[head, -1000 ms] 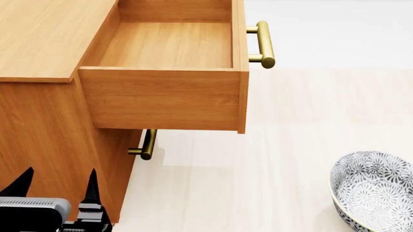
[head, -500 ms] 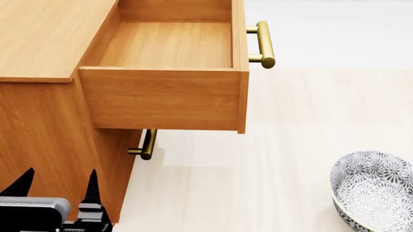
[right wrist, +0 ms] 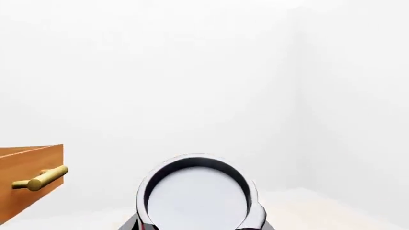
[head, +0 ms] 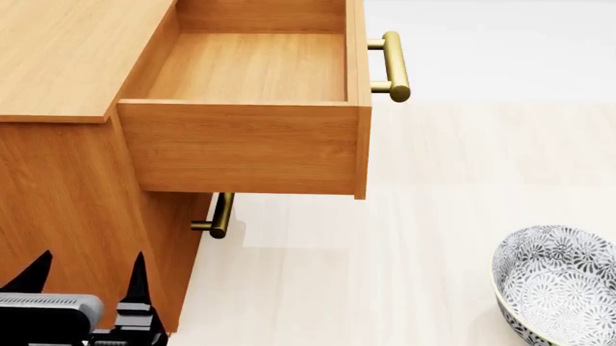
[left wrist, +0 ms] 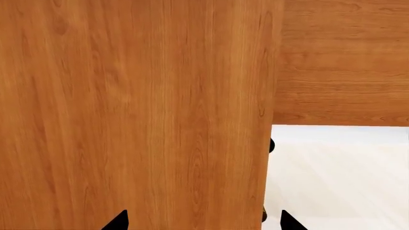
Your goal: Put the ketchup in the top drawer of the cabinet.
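Gripping the ketchup (right wrist: 195,199) at the lower centre of the right wrist view, with its silver-grey top facing the camera and a sliver of red label peeking out at the lower left of the can. Clamping it from both sides with the right gripper (right wrist: 195,226), jaws closed against the can's rim. Holding it up in the air before a pale wall, well apart from the top drawer (head: 245,144), whose corner and brass handle (right wrist: 41,178) are showing at the left edge of that frame.

Standing pulled wide open in the upper middle of the head view, wooden floor bare, jutting out of the cabinet (head: 58,58) at the upper left. Showing a second brass handle (head: 219,215) just below, belonging to the lower drawer.

Hovering at the lower left of the head view just beside the cabinet's side: left gripper (head: 86,277), jaws apart and gripping nothing.

Resting at the lower right on the pale tabletop (head: 385,252): a patterned grey-white bowl (head: 558,288), partly cut by the frame's edge.
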You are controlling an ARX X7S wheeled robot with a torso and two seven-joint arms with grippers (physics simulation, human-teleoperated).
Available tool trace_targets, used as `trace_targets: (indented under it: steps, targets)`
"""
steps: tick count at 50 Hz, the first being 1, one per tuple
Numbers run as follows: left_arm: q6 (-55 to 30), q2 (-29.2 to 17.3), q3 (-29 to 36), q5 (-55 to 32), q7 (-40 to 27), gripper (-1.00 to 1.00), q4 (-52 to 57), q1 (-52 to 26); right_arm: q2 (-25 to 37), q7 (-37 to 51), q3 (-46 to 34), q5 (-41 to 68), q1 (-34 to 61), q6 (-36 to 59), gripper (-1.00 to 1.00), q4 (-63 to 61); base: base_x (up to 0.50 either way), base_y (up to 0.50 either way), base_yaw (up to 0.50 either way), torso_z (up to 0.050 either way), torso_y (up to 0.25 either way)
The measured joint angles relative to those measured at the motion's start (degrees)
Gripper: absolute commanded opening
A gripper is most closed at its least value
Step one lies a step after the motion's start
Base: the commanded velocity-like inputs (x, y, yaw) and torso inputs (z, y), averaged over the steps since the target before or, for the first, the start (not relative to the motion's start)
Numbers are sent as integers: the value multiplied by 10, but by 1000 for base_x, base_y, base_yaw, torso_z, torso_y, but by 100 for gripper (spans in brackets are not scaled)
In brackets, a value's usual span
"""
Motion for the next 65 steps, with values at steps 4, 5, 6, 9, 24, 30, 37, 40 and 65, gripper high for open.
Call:
trace_targets:
  steps: [4, 5, 6, 9, 24, 30, 37, 40, 65]
  targets:
    - [2, 0, 1, -1, 0, 100, -3, -1, 20, 19, 16, 23, 7, 14, -100, -18, 0, 0, 0, 0, 0]
    - [3, 0, 1, -1, 0, 100, -4, -1, 24, 23, 19, 28, 9, 16, -100, -21, 0, 0, 0, 0, 0]
    - [3, 0, 1, -1, 0, 100, -4, -1, 29, 27, 24, 33, 10, 19, -100, -25, 0, 0, 0, 0, 0]
    - [4, 0, 1, -2, 0, 100, -6, -2, 42, 38, 36, 50, 15, 26, -100, -34, 0, 0, 0, 0, 0]
    - [8, -1, 4, -5, 0, 100, -10, -4, 136, 114, 100, 144, 44, 64, -100, -72, 0, 0, 0, 0, 0]
    - [10, -2, 6, -7, -1, 100, -12, -5, 186, 155, 122, 187, 59, 79, -100, -81, 0, 0, 0, 0, 0]
    - [13, -2, 7, -8, -1, 100, -15, -5, 244, 203, 134, 232, 80, 90, -100, -83, 0, 0, 0, 0, 0]
    - [14, -3, 7, -9, -2, 100, -15, -4, 270, 224, 134, 249, 91, 93, -100, -81, 0, 0, 0, 0, 0]
    - [22, -6, 10, -15, -5, 100, -21, -4, 525, 374, -50, 322, 166, -53, -100, 0, 0, 0, 0, 0, 0]
